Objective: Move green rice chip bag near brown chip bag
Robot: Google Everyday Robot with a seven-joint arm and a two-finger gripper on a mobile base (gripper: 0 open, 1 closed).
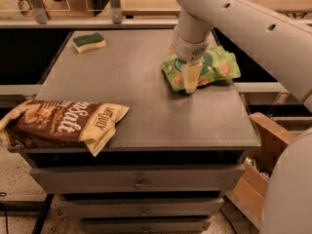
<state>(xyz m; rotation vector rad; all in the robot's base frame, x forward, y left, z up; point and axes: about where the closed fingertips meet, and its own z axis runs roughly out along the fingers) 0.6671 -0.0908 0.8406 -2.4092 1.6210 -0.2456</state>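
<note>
The green rice chip bag (217,66) lies on the right side of the grey table top (141,87), close to its right edge. My gripper (190,78) hangs from the white arm and points down onto the bag's left half, covering part of it. The brown chip bag (61,121) with cream-yellow ends lies at the front left corner of the table and overhangs the left edge. The two bags are far apart, with bare table top between them.
A green-and-yellow sponge (89,42) lies at the back left of the table. Drawers (139,183) sit under the table top. An open cardboard box (261,162) stands on the floor to the right. A shelf rail (97,22) runs behind the table.
</note>
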